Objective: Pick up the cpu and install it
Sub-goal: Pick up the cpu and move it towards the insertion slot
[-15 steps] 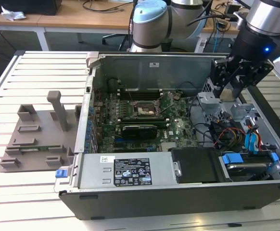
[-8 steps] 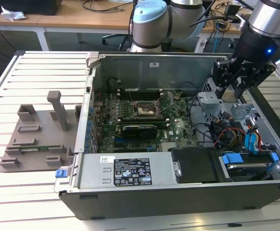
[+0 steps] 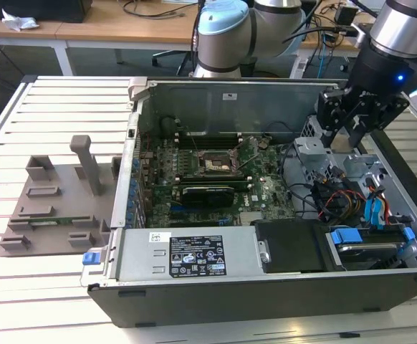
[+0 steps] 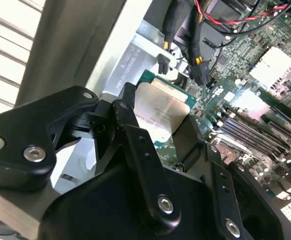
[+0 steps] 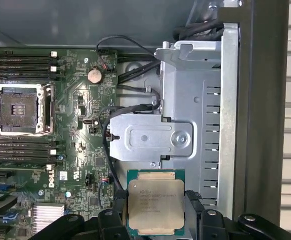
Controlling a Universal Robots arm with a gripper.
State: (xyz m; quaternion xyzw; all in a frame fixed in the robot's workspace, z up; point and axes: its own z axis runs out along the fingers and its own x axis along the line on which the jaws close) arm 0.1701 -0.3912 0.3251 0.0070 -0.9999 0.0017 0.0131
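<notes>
Currently: computer case [image 3: 266, 294] open on table [image 3: 51, 107], socket [image 5: 19, 110] bare mid-board. End effector [image 3: 346, 132] clamps cpu [image 5: 156, 202] by its edges above drive cage [image 5: 185, 100], at the exterior view's right, well apart from socket. Risks: edge grip slipping; a tilted chip bending pins.

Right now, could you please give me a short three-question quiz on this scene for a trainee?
1. True or false: the hand grips the chip by two opposite edges.
2. The socket on the board is: A) open and empty; B) holding a second chip; C) covered by a fan.
3. In the exterior view, toward which side of the socket is the hand?
Key: 1 true; 2 A; 3 the exterior view's right.
</notes>
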